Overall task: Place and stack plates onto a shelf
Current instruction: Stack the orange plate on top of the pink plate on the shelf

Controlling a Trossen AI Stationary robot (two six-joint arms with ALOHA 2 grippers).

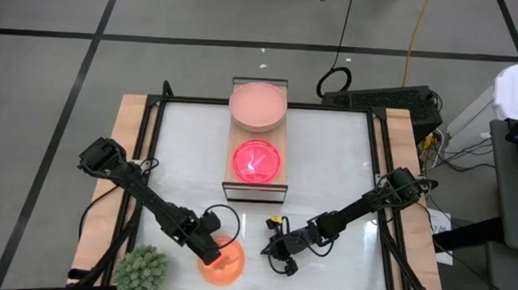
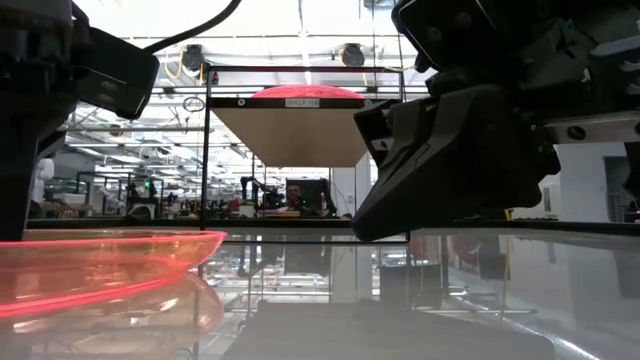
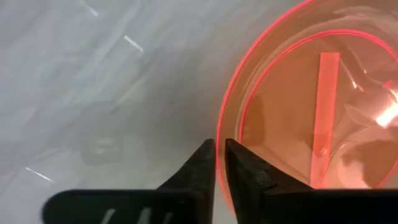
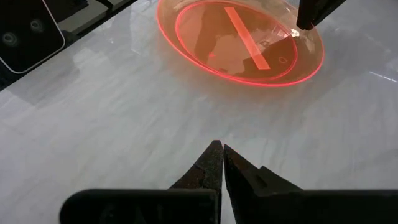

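On the tabletop (image 1: 329,166), well on the near side of the shelf (image 1: 255,191), your left end effector (image 1: 214,249) sat at the rim of the orange plate (image 1: 228,266). In the left wrist view its two dark fingers (image 3: 199,171) stood nearly together with the plate's glowing edge running through the thin gap between them, so you had it pinching the orange plate (image 3: 311,106) by the rim. The low view showed that plate (image 2: 100,265) lying low on the glossy surface, its edge a little lifted on the side toward the shelf; whether it was clear of the tabletop you could not tell from it.

Your right end effector (image 1: 278,248) waited on the same near side of the shelf, just beside the orange plate and apart from it. In the right wrist view its fingers (image 4: 214,163) were pressed together with nothing between them, tips pointing at the plate (image 4: 239,40) over bare tabletop.

On the shelf board itself you had two plates lying flat. A large dusty pink plate (image 1: 258,105) rested at the far end, overhanging the board's sides. A smaller hot pink plate (image 1: 257,161) lay at the near end, apart from the first one. The low view showed the shelf (image 2: 290,135) from below on its thin black frame, with a pink plate (image 2: 297,93) on top.

A spiky green plant ball (image 1: 141,269) sat at the tabletop's near corner, beyond the left arm from the shelf.
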